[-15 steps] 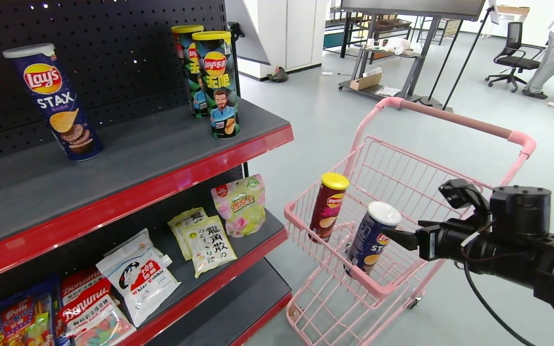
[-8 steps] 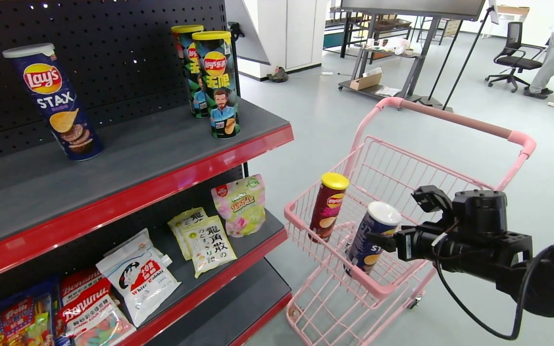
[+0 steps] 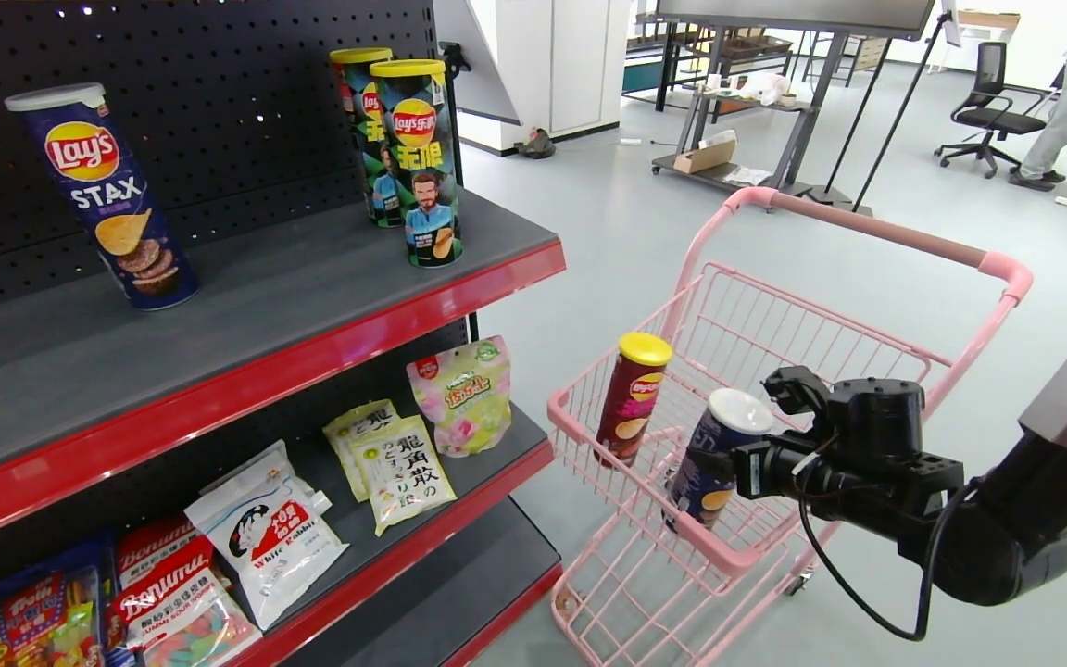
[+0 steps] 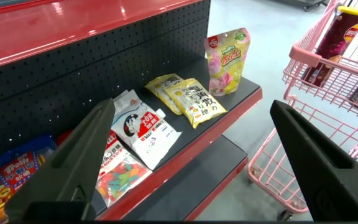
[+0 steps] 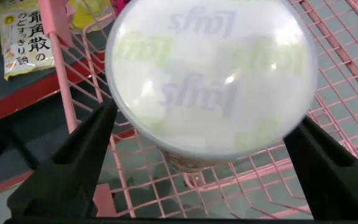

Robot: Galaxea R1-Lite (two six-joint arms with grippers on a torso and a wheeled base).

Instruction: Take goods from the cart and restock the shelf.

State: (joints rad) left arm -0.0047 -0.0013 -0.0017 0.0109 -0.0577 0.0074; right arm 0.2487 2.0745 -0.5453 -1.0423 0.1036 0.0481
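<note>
Right gripper spread wide, not clamped, flanking the white lid of tall blue cardboard chip can leaning at near edge of pink wire cart, beside maroon yellow-lidded can. Left gripper released, facing lower red-edged shelf

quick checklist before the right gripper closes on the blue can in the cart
1. right gripper open: ok, fingers apart.
2. blue can between the fingers: ok, its lid sits between them in the right wrist view.
3. can upright: not ok, it leans in the cart.
4. red can clear of the grab: ok, it stands apart beside the blue one.
5. room on the top shelf: ok, a bare stretch shows.
6. left gripper out of the way: ok, open, over by the lower shelf.
</note>
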